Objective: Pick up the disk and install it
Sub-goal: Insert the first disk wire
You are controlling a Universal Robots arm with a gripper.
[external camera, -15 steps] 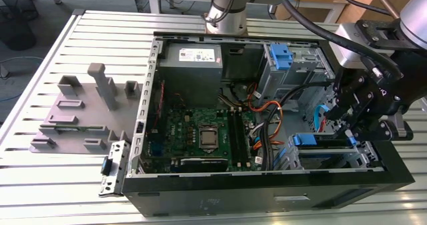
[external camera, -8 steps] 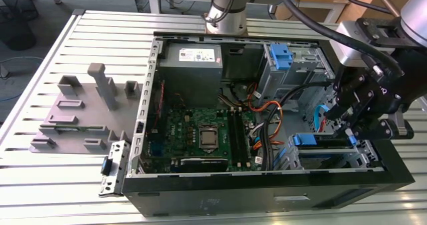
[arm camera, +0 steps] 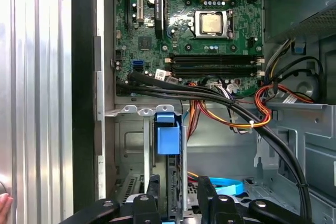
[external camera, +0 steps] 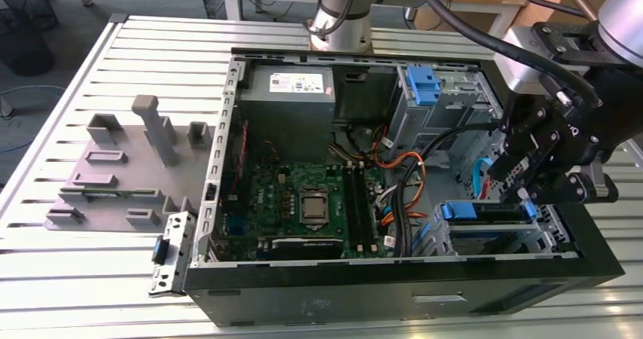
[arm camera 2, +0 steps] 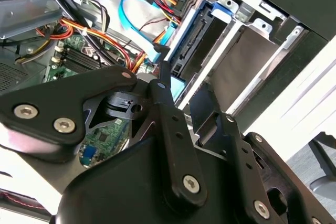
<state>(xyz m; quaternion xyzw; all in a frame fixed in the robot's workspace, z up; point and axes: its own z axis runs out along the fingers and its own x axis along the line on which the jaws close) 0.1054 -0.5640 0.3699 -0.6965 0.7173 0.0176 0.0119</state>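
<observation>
Inside the open computer case [external camera: 603,267], the disk [external camera: 483,212] sits in its bay; end effector [external camera: 537,192] just above, grip indiscernible.

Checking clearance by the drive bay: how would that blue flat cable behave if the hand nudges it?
Probably floppy: the blue flat cable curves in a loose loop in the second wrist view. Likely light, since it is a thin ribbon. It may give way and then spring back, as one end seems plugged in.
</observation>
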